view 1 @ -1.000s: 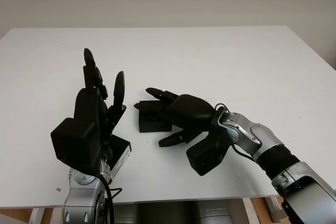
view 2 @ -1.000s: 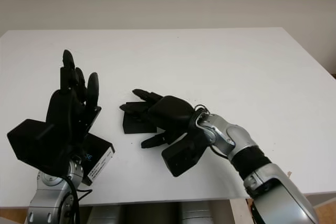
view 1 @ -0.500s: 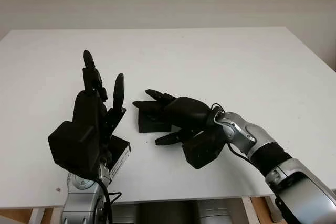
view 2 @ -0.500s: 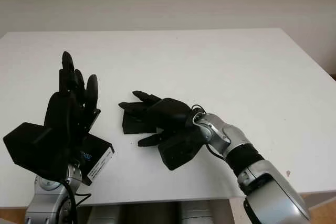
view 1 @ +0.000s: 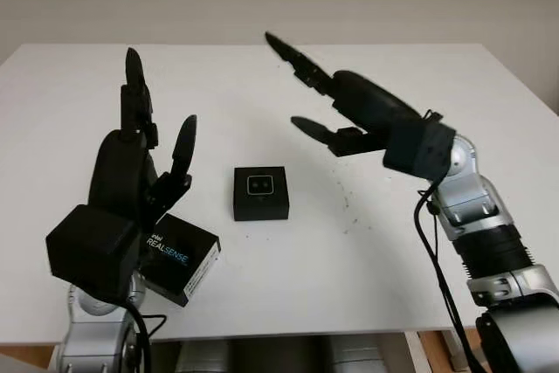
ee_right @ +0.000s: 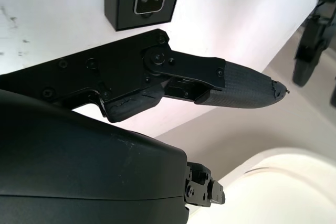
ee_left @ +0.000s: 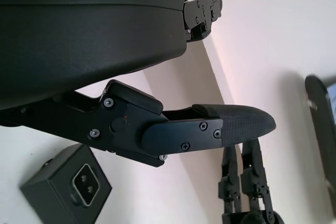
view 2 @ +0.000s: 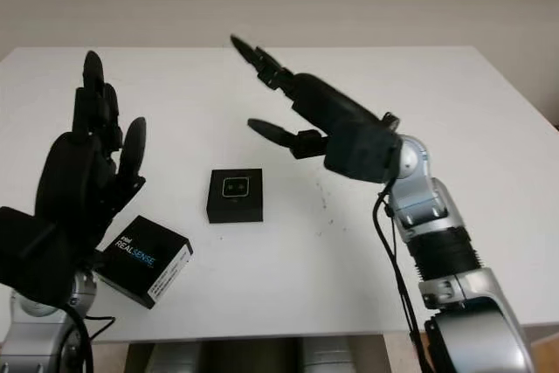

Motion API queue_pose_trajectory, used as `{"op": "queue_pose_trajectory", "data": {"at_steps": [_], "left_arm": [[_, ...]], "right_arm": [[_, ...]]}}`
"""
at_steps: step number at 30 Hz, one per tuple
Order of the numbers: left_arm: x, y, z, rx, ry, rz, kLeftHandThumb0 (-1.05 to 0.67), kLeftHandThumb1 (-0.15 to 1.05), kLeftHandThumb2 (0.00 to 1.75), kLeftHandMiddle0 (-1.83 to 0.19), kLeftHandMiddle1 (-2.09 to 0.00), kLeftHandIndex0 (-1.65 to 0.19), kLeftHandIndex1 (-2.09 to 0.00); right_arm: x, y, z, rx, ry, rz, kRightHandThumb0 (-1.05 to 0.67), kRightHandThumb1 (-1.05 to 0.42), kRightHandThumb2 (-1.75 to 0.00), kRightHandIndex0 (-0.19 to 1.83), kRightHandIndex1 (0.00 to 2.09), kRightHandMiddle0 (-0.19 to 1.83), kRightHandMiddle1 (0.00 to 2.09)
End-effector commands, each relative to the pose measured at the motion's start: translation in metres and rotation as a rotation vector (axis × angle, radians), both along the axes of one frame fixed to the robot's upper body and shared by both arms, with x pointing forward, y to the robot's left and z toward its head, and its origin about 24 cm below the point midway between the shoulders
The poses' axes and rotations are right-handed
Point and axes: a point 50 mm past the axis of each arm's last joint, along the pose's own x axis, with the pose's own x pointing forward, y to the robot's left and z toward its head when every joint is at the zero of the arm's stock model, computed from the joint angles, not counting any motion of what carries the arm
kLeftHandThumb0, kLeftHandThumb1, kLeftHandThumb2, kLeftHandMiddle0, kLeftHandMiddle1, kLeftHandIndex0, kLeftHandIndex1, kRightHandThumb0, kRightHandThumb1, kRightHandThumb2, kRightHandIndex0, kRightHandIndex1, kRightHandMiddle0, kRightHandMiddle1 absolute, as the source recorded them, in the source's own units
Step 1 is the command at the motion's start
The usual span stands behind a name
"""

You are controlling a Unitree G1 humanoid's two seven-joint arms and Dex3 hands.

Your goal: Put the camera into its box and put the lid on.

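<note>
Camera [view 1: 260,192] sits lens-up in its open box at table [view 1: 367,93] center. My right hand [view 1: 336,102] is raised at 2 o'clock from it, released, holding nothing. My left hand [view 1: 140,163] is up at 9 o'clock, released too. Lid [view 1: 179,255], printed RealSense, lies at 8 o'clock.

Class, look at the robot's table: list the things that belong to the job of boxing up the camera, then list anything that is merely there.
Belongs to the job:
- black camera, square, lying mid-table, lenses facing up
- RealSense box, near the table's front edge
- left robot hand, open, raised above the box
- right robot hand, open, lifted above the table beyond the camera

Merely there:
- white table
</note>
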Motion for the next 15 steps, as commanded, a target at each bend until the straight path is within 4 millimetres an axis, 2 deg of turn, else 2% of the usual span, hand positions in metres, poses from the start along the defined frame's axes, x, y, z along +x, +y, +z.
{"op": "queue_pose_trajectory", "data": {"at_steps": [1, 5, 6, 9, 12, 15], "left_arm": [[-0.004, 0.007, 0.014, 0.07, -0.029, -0.019, -0.86, 1.05, 0.53, 0.19, 0.0, 0.19, 0.0], [-0.008, 0.026, 0.027, 0.243, 0.066, -0.1, -0.93, 1.05, 0.46, 0.19, 0.0, 0.19, 0.0], [-0.011, 0.032, 0.032, 0.309, 0.11, -0.131, -0.98, 1.04, 0.29, 0.19, 0.0, 0.19, 0.0], [-0.013, 0.043, 0.048, 0.492, 0.241, -0.248, -0.95, 0.93, 0.08, 0.19, 0.0, 0.19, 0.0], [-0.015, 0.045, 0.057, 0.693, 0.337, -0.311, -0.89, 0.86, 0.03, 0.19, 0.0, 0.19, 0.0], [-0.015, 0.042, 0.058, 0.916, 0.389, -0.363, -0.88, 0.86, 0.04, 0.19, 0.0, 0.19, 0.0]], "right_arm": [[-0.001, -0.009, 0.002, 0.01, -0.011, -0.028, -0.86, -1.05, -0.67, -0.19, 0.0, -0.19, 0.01], [0.001, -0.023, 0.002, 0.04, -0.009, -0.086, -0.84, -1.05, -0.66, -0.15, 0.03, -0.13, 0.05], [0.001, -0.028, 0.002, 0.04, 0.009, -0.103, -0.84, -1.05, -0.67, -0.15, 0.03, -0.13, 0.05], [0.004, -0.041, 0.003, 0.109, 0.087, -0.11, -0.81, -1.05, -0.67, -0.18, 0.01, -0.17, 0.03], [0.006, -0.05, 0.003, 0.202, 0.16, -0.11, -0.83, -1.05, -0.66, -0.19, 0.0, -0.19, 0.01], [0.006, -0.055, 0.005, 0.242, 0.175, -0.115, -0.85, -1.05, -0.67, -0.19, 0.0, -0.19, 0.0]]}}
